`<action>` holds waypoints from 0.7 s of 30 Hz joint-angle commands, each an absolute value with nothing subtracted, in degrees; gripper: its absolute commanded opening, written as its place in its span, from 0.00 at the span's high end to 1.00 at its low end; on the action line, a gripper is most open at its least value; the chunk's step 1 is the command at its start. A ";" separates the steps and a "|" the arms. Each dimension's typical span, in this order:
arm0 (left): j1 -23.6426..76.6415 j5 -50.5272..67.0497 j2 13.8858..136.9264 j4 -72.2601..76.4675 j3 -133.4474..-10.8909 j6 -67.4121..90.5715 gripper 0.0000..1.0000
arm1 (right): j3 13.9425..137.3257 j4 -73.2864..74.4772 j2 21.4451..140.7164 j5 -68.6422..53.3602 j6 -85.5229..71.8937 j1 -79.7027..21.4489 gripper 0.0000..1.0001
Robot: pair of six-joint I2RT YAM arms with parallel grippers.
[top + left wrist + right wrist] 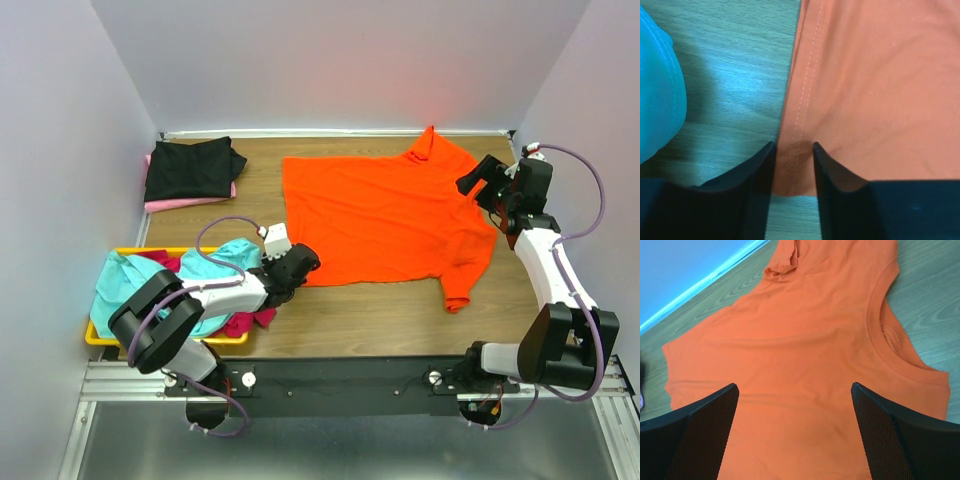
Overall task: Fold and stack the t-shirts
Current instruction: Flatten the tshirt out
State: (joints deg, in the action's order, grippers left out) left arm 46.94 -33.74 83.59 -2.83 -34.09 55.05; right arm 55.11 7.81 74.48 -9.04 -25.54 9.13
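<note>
Starting at the left of the top view: the tray in the lower left has the teal shirt and a magenta shirt heaped in it. A black shirt sits folded on a pink shirt in the upper left. The bit that matters is the left gripper, which is down on the table at the lower left corner of the orange shirt. On its wrist cam the jaws are roughly half apart and straddle the stitched hem right at that corner. The cloth lies flat between them, not bunched, so I'd say nothing is pinched yet. From there the shirt spreads flat up and to the right, taking up the middle of the frame. Its long axis runs left to right, hem on the left and collar on the right. So the left arm is clearly the nearer one for the hem. Over on the right, the right gripper hangs well above the collar end with its jaws spread fully wide and nothing in them.
</note>
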 commanded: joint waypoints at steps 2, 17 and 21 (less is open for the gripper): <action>46.84 -32.61 83.24 -4.04 -33.40 54.75 0.59 | 54.14 8.53 73.57 -7.56 -25.14 9.41 0.00; 47.02 -33.84 77.61 -11.16 -32.43 57.74 0.59 | 54.05 8.44 73.13 -8.00 -25.14 9.49 0.00; 47.28 -32.70 77.61 -10.90 -31.82 58.01 0.59 | 53.96 8.53 73.12 -8.17 -25.14 9.41 0.00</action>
